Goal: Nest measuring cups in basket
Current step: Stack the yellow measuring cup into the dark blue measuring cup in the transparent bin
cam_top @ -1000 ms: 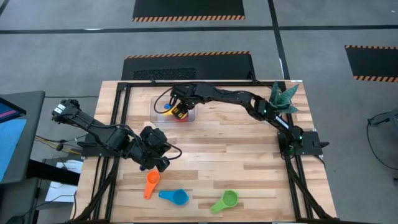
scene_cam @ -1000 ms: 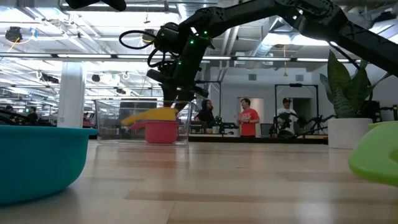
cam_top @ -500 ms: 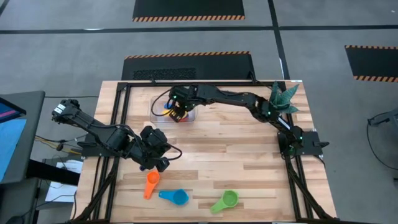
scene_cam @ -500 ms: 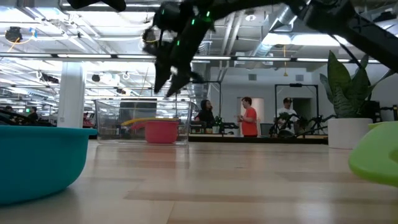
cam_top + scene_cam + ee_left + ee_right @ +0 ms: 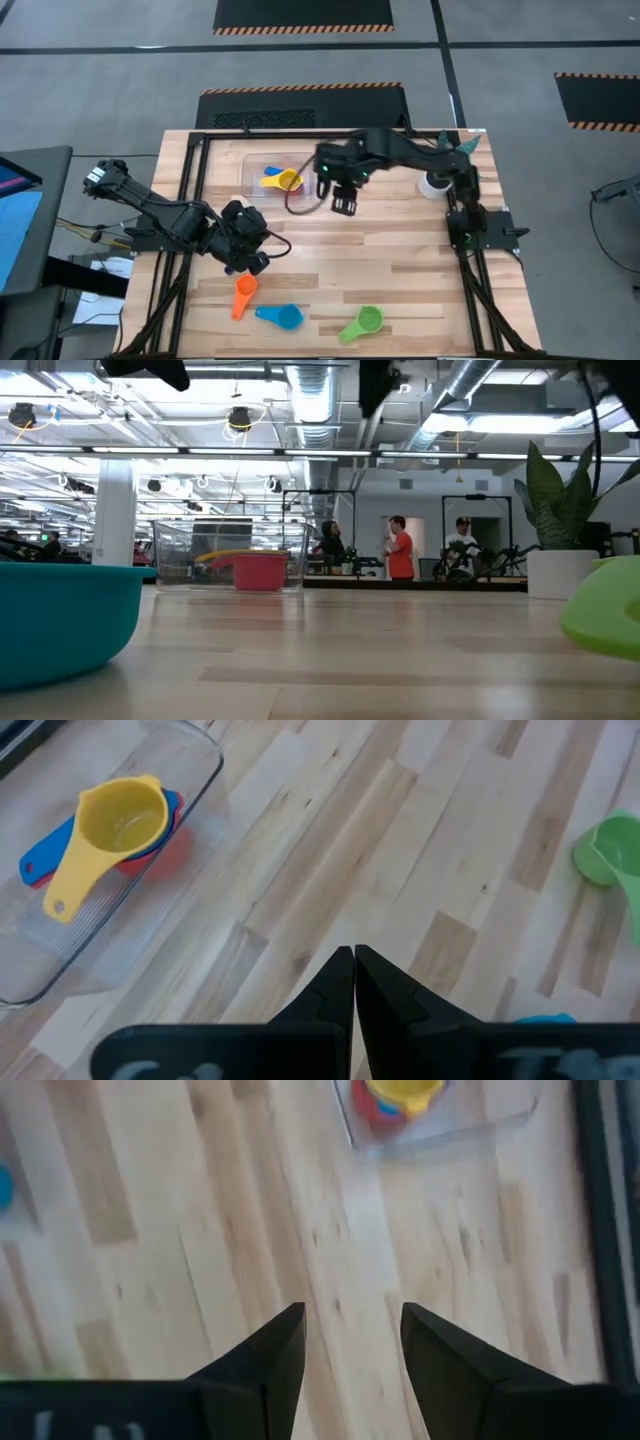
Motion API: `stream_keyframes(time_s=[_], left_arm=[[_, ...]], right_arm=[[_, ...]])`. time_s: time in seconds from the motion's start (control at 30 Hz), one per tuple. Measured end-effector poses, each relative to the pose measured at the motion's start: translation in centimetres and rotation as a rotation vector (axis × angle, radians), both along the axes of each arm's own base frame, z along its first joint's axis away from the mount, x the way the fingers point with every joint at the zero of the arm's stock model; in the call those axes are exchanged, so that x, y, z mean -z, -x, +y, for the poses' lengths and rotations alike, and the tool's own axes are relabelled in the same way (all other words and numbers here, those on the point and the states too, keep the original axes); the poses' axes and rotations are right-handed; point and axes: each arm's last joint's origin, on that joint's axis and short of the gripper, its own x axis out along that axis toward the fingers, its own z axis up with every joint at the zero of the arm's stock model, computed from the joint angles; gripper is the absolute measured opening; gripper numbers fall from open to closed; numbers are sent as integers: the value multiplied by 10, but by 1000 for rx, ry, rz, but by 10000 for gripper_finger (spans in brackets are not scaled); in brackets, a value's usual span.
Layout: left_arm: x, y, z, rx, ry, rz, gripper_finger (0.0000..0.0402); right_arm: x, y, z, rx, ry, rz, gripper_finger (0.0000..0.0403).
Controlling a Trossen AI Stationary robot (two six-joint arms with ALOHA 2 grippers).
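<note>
The clear basket (image 5: pixel 251 186) stands at the table's far middle. In it a yellow cup (image 5: pixel 283 181) sits nested on a blue cup (image 5: pixel 42 863) and a red cup (image 5: pixel 260 572). My right gripper (image 5: pixel 345 206) hangs open and empty, high above the table to the right of the basket (image 5: pixel 470 1122). My left gripper (image 5: pixel 256 263) is shut and empty, near the left front. An orange cup (image 5: pixel 243 294), a light blue cup (image 5: pixel 282 316) and a green cup (image 5: pixel 364 321) rest on the table near its front edge.
A plant in a white pot (image 5: pixel 436 183) stands at the far right of the table, beside my right arm. The middle of the table between the basket and the three loose cups is bare wood. People stand in the room beyond the table (image 5: pixel 400 548).
My right gripper has let go of the yellow cup, risen out of the basket and swung toward the table's right and near side. The yellow cup stays nested in the basket. My left arm has kept still.
</note>
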Motion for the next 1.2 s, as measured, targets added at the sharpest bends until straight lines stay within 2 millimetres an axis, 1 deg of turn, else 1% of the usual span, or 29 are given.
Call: stream_keyframes(time_s=[0.1, 0.17, 0.2, 0.27, 0.4, 0.5, 0.6, 0.67, 0.77, 0.93, 1.0, 1.07, 1.13, 1.2], left_arm=[[0, 0, 0, 20, -7, 9, 0], [0, 0, 0, 25, 3, 15, 0], [0, 0, 0, 26, 8, 17, 0], [0, 0, -1, 27, 11, 18, 0], [1, -1, 0, 34, 33, 24, 0], [1, -3, 4, 26, 60, 38, 0], [1, -8, 20, -42, 51, 39, 0], [2, -12, 38, -84, 20, 67, 0], [3, -18, 72, -93, 14, 125, 0], [9, -26, 136, -66, 37, 208, 0], [19, -30, 160, -46, 84, 259, 0], [35, -34, 181, -25, 138, 340, 0], [53, -41, 196, 24, 203, 394, 0], [69, -48, 206, 64, 259, 431, 0]], right_arm=[[-7, 20, 22, -32, 9, -2, 181], [-5, 38, 32, 15, 59, 36, 178], [-1, 47, 37, 40, 89, 52, 176], [10, 64, 47, 80, 129, 61, 173], [37, 114, 61, 207, 128, 51, 167], [63, 142, 68, 297, 43, -28, 162], [83, 158, 76, 364, -75, -165, 158], [93, 163, 83, 375, -148, -257, 155], [104, 163, 91, 343, -214, -352, 150], [112, 154, 101, 265, -211, -386, 140], [117, 152, 102, 254, -194, -362, 135], [121, 149, 104, 245, -180, -344, 131], [126, 146, 105, 247, -166, -322, 128], [130, 144, 106, 246, -156, -302, 125]])
